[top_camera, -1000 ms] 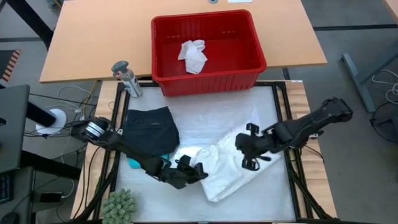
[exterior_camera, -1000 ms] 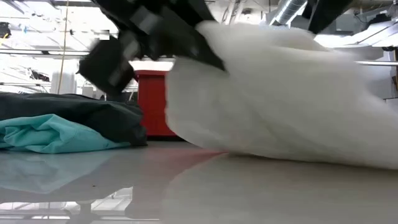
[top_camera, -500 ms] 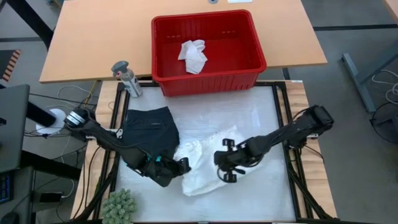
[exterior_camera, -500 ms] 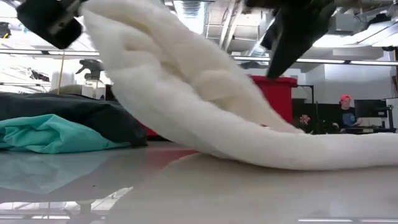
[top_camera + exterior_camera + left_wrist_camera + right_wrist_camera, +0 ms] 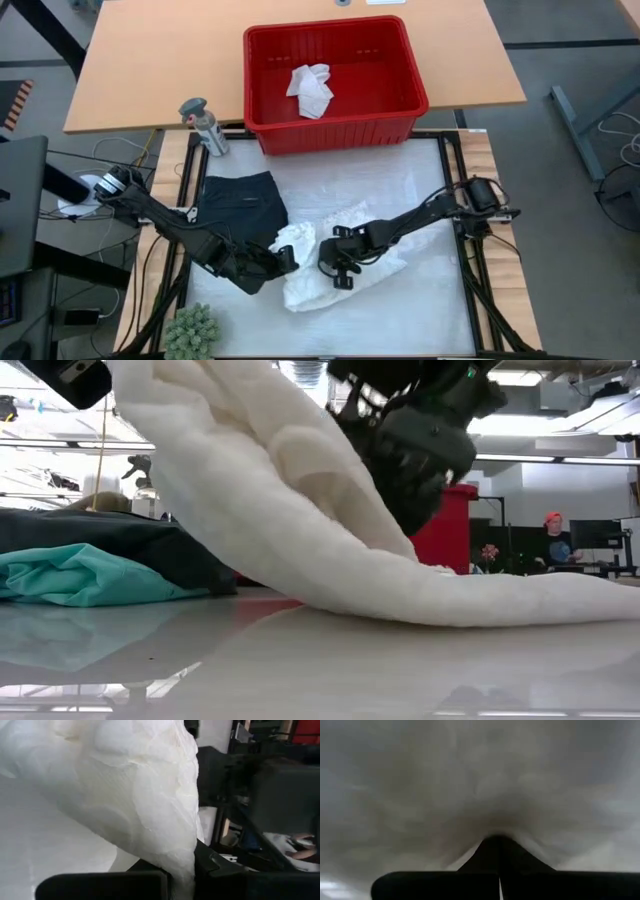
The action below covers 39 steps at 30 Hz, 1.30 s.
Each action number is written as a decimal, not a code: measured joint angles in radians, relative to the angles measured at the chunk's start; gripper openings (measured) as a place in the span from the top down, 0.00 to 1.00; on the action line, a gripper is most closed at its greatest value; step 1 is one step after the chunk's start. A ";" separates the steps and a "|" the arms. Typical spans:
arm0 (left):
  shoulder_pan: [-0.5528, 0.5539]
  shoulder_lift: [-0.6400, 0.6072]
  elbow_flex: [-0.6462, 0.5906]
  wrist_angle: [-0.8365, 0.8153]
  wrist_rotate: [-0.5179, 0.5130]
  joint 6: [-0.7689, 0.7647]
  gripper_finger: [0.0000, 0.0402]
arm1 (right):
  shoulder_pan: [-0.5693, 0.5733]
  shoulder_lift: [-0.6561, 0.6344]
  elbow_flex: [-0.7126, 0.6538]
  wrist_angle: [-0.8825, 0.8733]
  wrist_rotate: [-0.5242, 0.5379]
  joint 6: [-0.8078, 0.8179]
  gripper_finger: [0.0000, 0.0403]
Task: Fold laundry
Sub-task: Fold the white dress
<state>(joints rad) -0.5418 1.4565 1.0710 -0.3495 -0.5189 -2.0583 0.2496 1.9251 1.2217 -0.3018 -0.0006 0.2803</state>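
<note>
On desk centre, white garment (image 5: 320, 265) held lifted, pinched by left hand (image 5: 285, 256) and right hand (image 5: 335, 270), both clamped on cloth. Soft, light, floppy; best gripped at edges or corners.

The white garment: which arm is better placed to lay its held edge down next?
Probably the right. The right pincer grips the white garment above clear mat; the left pincer holds its other edge high in the air.

Soft quilted white cloth garment (image 5: 320, 262) on glossy tabletop (image 5: 420, 310); red plastic basket (image 5: 335, 128).
</note>
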 joint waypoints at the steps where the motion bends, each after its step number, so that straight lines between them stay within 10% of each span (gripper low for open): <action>1: 0.001 -0.001 0.000 0.003 0.001 -0.010 0.97 | -0.004 0.009 0.000 -0.001 -0.014 -0.001 0.96; 16: 0.006 -0.001 0.000 -0.037 0.126 -0.064 0.97 | 0.012 -0.250 0.015 -0.263 0.110 -0.061 0.96; 39: 0.069 -0.001 0.000 0.144 0.207 -0.103 0.97 | 0.036 -0.088 -0.019 -0.080 0.029 -0.105 0.96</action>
<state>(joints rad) -0.4730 1.4559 1.0710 -0.2057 -0.3122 -2.1612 0.2853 1.8375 1.2022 -0.3821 0.0280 0.1749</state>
